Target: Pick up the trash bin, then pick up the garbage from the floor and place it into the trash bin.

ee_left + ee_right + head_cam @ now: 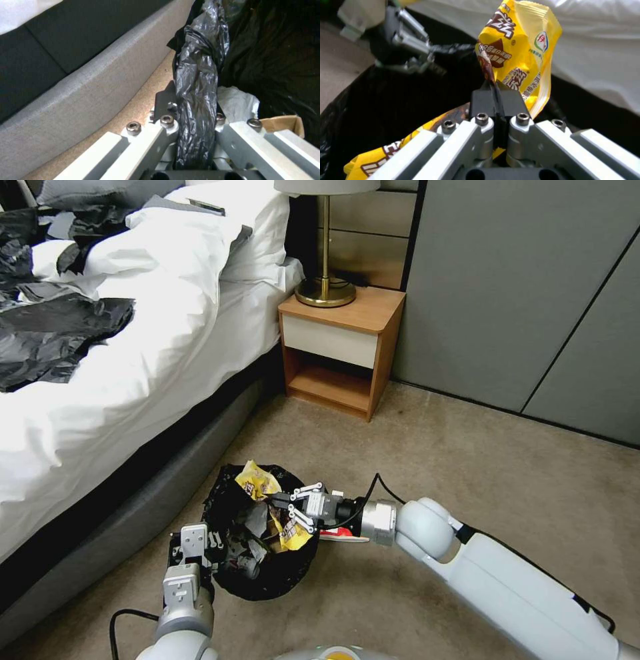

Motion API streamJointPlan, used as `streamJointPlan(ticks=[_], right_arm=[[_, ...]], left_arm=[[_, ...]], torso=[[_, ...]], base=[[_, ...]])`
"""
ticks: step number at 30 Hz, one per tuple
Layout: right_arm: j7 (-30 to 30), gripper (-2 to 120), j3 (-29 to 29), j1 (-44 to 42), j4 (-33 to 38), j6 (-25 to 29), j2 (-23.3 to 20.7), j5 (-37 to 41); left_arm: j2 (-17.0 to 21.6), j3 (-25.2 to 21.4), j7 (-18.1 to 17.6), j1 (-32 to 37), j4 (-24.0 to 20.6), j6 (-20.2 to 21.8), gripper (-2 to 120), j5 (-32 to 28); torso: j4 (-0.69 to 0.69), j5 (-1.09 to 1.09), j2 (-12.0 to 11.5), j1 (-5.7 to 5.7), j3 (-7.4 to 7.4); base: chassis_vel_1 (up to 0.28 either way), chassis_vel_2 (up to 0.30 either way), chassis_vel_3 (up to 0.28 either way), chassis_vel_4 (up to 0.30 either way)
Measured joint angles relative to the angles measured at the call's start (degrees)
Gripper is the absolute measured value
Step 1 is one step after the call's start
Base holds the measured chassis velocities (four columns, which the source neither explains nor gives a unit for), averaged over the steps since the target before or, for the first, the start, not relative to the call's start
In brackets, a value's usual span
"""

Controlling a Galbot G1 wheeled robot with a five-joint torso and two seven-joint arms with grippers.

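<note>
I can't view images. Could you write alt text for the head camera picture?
The right gripper holds a yellow snack wrapper over the black-lined trash bin, whose left rim the left gripper clamps. They are on beige carpet beside a white bed, with a wooden nightstand behind.

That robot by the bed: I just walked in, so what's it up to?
It is collecting litter. Its left gripper is clamped on the bag-lined rim of the trash bin, beside the bed. Its right gripper pinches a yellow snack wrapper over the bin's opening, not yet released.
</note>
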Motion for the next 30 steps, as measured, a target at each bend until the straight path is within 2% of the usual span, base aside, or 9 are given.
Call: streamJointPlan(ticks=[5, 7, 13, 15, 19, 22, 24, 26, 30], right_arm=[[-0.5, 2, -0.8, -0.9, -0.8, -0.4, 0.1, -0.7], [-0.5, 14, -1.0, -1.2, -0.8, -0.5, 0.1, -1.0], [-0.5, 30, -1.0, -1.6, -0.8, -0.8, 0.0, -1.1], [-0.5, 43, -1.0, -1.7, -0.7, -0.8, -0.3, -1.1], [-0.5, 53, -0.9, -1.9, -0.5, -1.0, -0.5, -1.1], [-0.5, 69, -0.6, -2.1, -0.5, -1.0, -0.6, -1.1], [-0.5, 70, -0.5, -2.2, -0.5, -1.0, -0.7, -1.1], [-0.5, 83, -0.4, -2.3, -0.5, -1.0, -0.7, -1.1], [-0.5, 92, -0.3, -2.3, -0.5, -1.1, -0.7, -1.0]], left_arm=[[0.0, 0.0, 0.0, -0.2, 0.0, 0.1, 1, -0.1], [0.0, -0.1, 0.0, -0.4, 0.0, 0.1, 1, -0.3], [0.0, -0.1, 0.0, -0.7, 0.0, 0.3, 1, -0.4], [0.0, -0.1, 0.0, -0.8, 0.0, 0.3, 1, -0.4], [0.0, -0.1, 0.0, -0.8, 0.1, 0.3, 1, -0.4], [-0.1, -0.1, 0.0, -0.8, 0.1, 0.3, 1, -0.5], [-0.1, -0.1, 0.0, -0.8, 0.1, 0.3, 1, -0.5], [-0.1, -0.1, 0.0, -0.8, 0.1, 0.3, 1, -0.5], [-0.1, -0.1, 0.0, -0.8, 0.1, 0.4, 1, -0.4]], torso=[[0.00, 0.01, 0.0, 0.00, 0.00], [0.00, 0.01, 0.0, 0.00, 0.00], [0.00, 0.00, 0.0, 0.00, 0.00], [0.00, 0.00, 0.0, 0.00, 0.00], [0.00, 0.00, 0.0, 0.00, 0.00], [0.00, 0.00, 0.0, 0.00, 0.00], [0.00, 0.00, 0.0, 0.00, 0.00], [0.00, 0.00, 0.0, 0.00, 0.00], [0.00, 0.01, 0.0, 0.00, 0.00]], base=[[0.000, 0.000, 0.000, 0.000], [0.000, 0.000, 0.000, 0.000], [0.000, 0.000, 0.000, 0.000], [0.000, 0.000, 0.000, 0.000], [0.000, 0.000, 0.000, 0.000], [0.000, 0.000, 0.000, 0.000], [0.000, 0.000, 0.000, 0.000], [0.000, 0.000, 0.000, 0.000], [0.000, 0.000, 0.000, 0.000]])
